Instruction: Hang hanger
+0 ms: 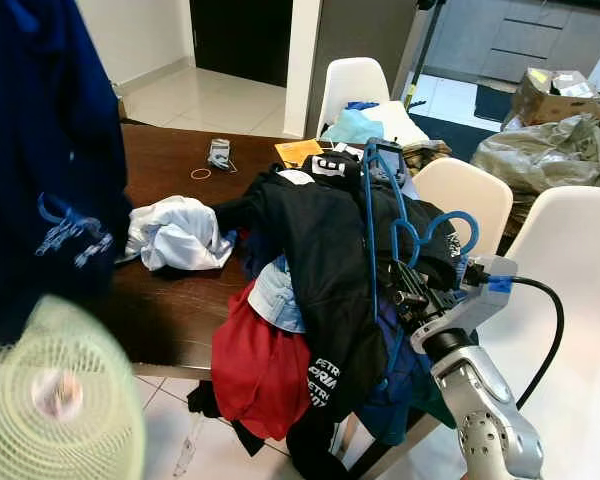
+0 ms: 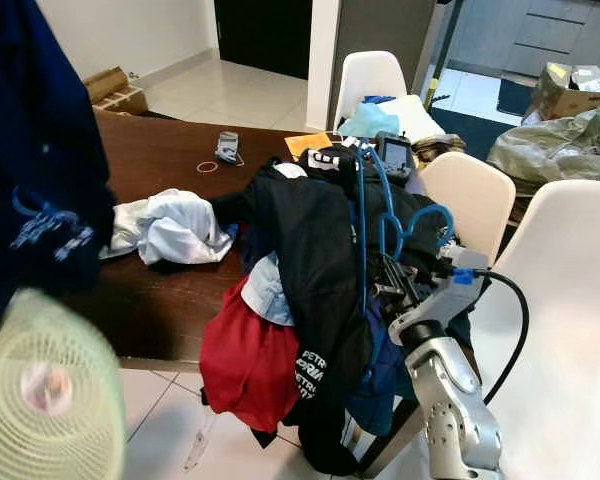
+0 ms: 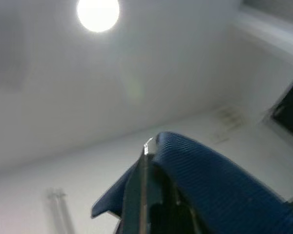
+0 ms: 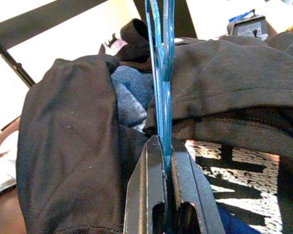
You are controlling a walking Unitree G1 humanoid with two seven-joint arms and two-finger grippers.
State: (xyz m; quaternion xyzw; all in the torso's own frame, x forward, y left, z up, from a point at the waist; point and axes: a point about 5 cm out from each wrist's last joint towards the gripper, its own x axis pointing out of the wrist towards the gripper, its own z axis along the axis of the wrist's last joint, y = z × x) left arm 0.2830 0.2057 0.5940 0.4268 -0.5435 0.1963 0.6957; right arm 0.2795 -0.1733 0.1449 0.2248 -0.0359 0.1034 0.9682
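My right gripper (image 4: 163, 170) is closed on the blue hanger (image 1: 395, 215), with the two black fingers (image 4: 142, 195) pinching its thin plastic between them. The hanger stands above the pile of clothes (image 1: 320, 290) on the dark table (image 1: 170, 310). Its long axis goes away from my hand, over the black garment (image 4: 68, 146), and its hook (image 1: 450, 225) curls near my wrist. So the hanger is already in my right hand and the left arm is not near it. My left gripper (image 3: 146, 195) is raised toward the ceiling and closed on a dark blue cloth (image 3: 219, 185). I judge that the next move must bring the dark blue cloth to the hanger, before it can be hung.
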